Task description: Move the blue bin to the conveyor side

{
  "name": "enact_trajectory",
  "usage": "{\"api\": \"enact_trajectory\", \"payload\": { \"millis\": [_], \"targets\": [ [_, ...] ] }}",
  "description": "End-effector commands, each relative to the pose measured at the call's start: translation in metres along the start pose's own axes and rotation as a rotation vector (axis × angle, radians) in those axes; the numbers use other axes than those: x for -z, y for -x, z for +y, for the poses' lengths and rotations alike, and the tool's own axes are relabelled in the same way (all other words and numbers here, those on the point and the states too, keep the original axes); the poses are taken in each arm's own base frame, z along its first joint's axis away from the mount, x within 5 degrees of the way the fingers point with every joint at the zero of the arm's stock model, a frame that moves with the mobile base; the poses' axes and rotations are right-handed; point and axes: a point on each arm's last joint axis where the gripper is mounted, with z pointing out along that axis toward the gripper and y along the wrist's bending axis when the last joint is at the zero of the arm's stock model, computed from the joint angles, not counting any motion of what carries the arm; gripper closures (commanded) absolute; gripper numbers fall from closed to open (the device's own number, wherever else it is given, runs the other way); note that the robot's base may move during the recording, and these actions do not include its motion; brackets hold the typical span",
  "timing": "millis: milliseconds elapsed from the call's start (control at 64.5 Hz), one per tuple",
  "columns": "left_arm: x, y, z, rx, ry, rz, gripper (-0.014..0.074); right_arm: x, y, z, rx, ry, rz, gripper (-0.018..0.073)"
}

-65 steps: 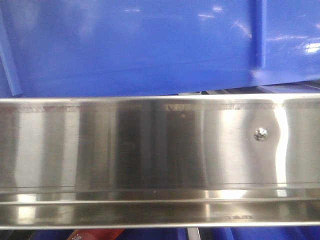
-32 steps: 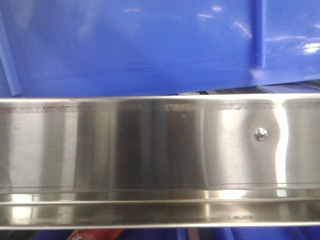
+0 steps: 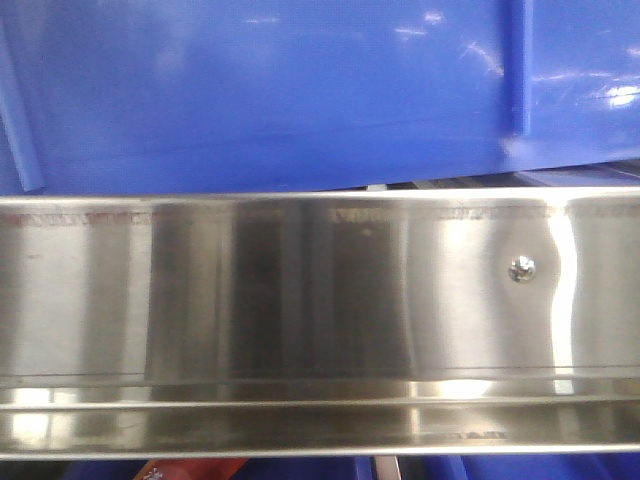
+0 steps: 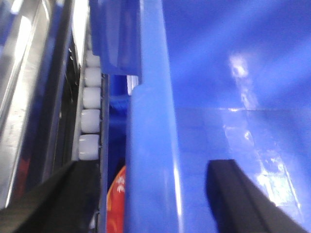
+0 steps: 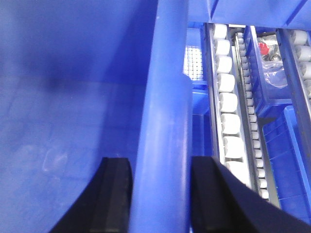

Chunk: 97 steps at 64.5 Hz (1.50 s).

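Largely unchanged over the last second: the blue bin [image 3: 300, 90] has barely shifted above the steel rail [image 3: 300, 300], so the transfer has probably not begun. A rim wall of the bin passes between each pincer's jaws. The right pincer [image 5: 160, 165] is clamped on that wall, while the left pincer [image 4: 150, 167] straddles it with gaps either side. White rollers [image 5: 228, 121] lie just outside the right pincer. A roller conveyor is in view.
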Motion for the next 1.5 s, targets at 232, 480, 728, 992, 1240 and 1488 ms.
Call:
{"api": "enact_trajectory", "payload": {
  "millis": [232,480,728,992,1240,1488],
  "targets": [
    [-0.0052,0.0000,-0.0024,0.001,-0.012,0.084,0.0248,0.0018,-0.0026,-0.0012,0.013,-0.005,0.010,0.0637],
    [-0.0040,0.0010,-0.0027,0.000,-0.013,0.082,0.0248,0.0018,-0.0026,-0.0012,0.013,-0.005,0.010,0.0637],
    [-0.0039,-0.0006,-0.0028,0.000,-0.013,0.100,0.0387,0.0018,-0.0026,-0.0012,0.013,-0.005,0.010,0.0637],
    [-0.0039,-0.0006,-0.0026,-0.002,-0.012,0.100,0.0600,0.0018,-0.0026,-0.0012,0.013,-0.005,0.010,0.0637],
    [-0.0039,-0.0004,-0.0026,-0.002,-0.012,0.098,0.0599,0.0018,-0.0026,-0.0012,0.013,-0.005,0.010,0.0637],
    [0.0004,0.0017,-0.0041,0.003,-0.019,0.099,0.0605,0.0037,-0.0013,-0.0013,0.012,-0.004,0.002,0.0637]
  ]
}}
